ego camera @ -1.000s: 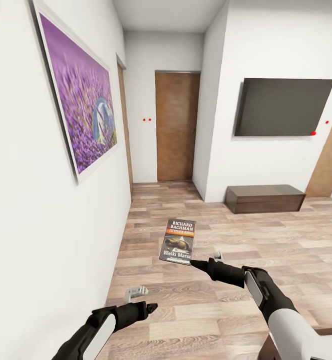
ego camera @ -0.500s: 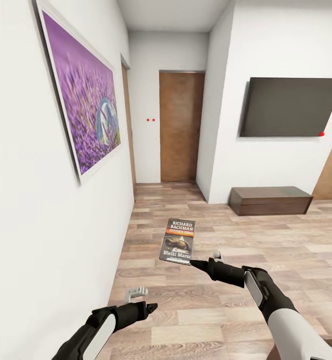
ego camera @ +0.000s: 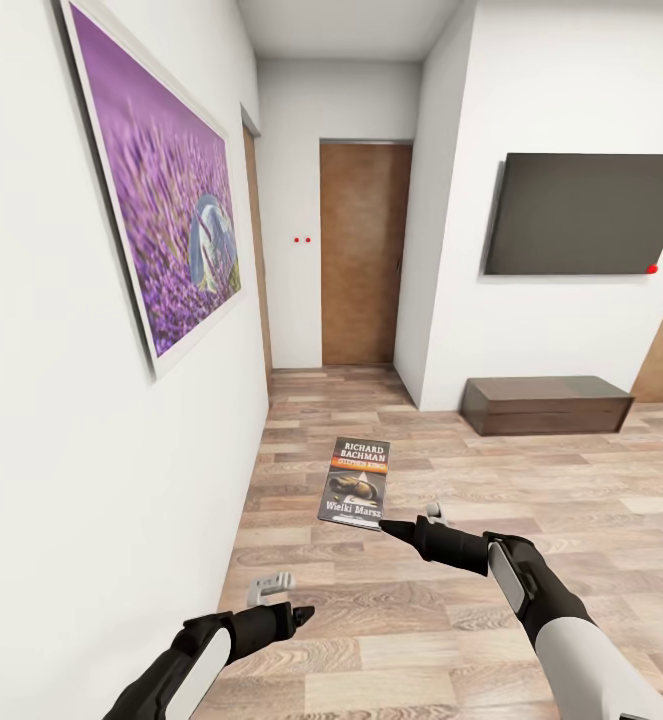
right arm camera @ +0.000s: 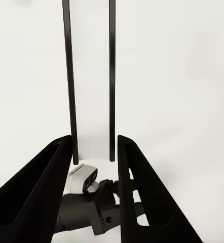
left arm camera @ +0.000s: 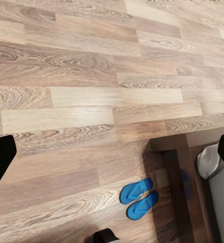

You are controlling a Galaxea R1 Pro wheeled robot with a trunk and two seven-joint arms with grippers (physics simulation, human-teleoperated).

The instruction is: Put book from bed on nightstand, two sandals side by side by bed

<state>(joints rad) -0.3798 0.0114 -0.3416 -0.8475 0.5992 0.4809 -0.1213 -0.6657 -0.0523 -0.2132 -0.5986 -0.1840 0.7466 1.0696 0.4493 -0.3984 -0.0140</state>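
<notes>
A home: wall-hung television (ego camera: pixel 591 213), framed picture (ego camera: pixel 161 190), wooden doors (ego camera: pixel 363 253).

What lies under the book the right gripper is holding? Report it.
In the head view the book is held upright at its lower corner by the right gripper. Beneath it is wood-plank floor; the patch straight behind the cover is hidden.

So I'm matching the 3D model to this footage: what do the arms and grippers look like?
Both arms have white shells on the forearms that give way to matte black wrists. The left gripper and right gripper end in black, tapering, wedge-shaped fingers. A small light-grey fitting sits atop each wrist. No cables or markings are visible.
</notes>
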